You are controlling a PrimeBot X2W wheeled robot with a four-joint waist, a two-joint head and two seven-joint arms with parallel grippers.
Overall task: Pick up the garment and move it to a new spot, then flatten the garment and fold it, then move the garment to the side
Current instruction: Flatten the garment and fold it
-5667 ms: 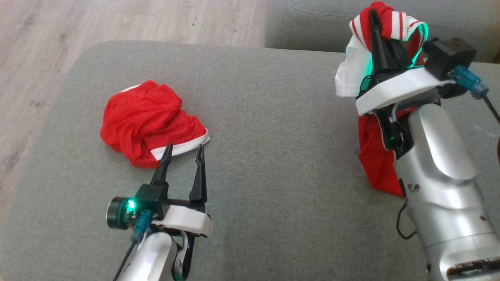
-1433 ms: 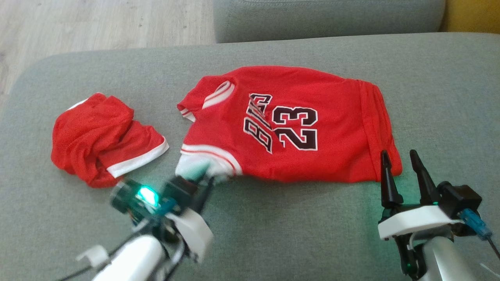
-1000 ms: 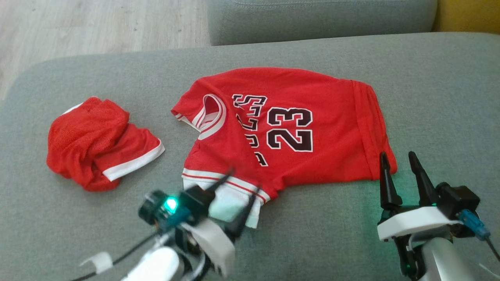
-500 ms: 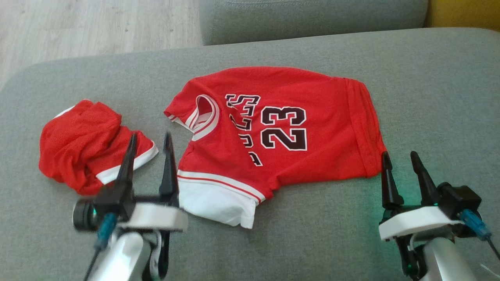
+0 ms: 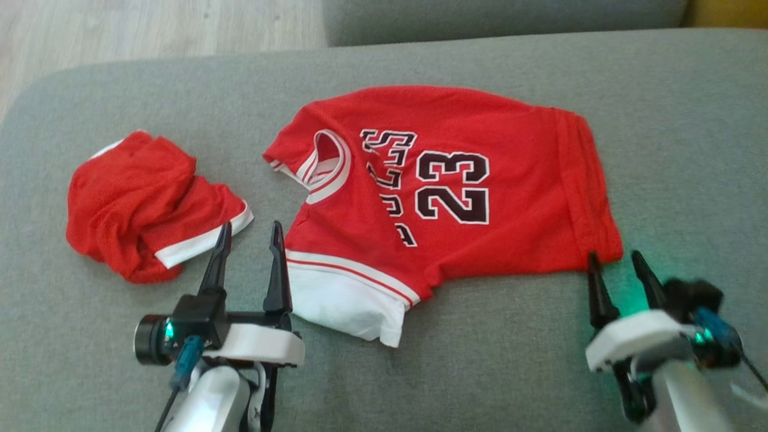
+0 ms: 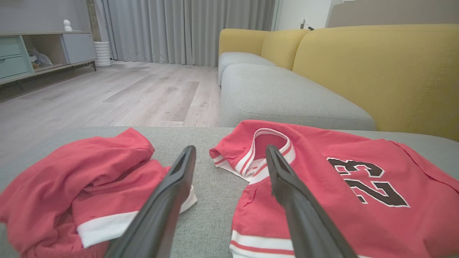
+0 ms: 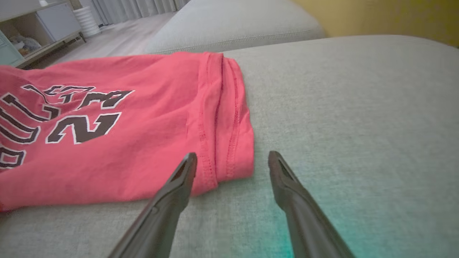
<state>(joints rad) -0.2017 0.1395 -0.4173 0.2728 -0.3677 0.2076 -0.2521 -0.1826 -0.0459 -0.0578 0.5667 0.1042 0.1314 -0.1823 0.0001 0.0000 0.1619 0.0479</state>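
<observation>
A: Well, leftmost?
B: Crumpled red shorts [image 5: 138, 204] on the grey sofa [image 5: 456, 372]. Just right of them, left gripper [image 5: 251, 225], jaws apart, holding nothing.
A: And then?
B: Red shirt [image 5: 444, 198] spread flat mid-seat, number 23 up, white sleeve [image 5: 345, 303] at the near left, beside that gripper. At its near right corner, right gripper [image 5: 614, 257], jaws apart too, empty, tips just beside the hem.

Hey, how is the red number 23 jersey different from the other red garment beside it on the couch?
The jersey lies spread nearly flat; the other garment sits bunched in a heap. The jersey bears black lettering and a 23; the other garment shows no print. The jersey covers more of the cushion than the other garment. Both are red with white trim and rest on the grey cushion, not touching.
</observation>
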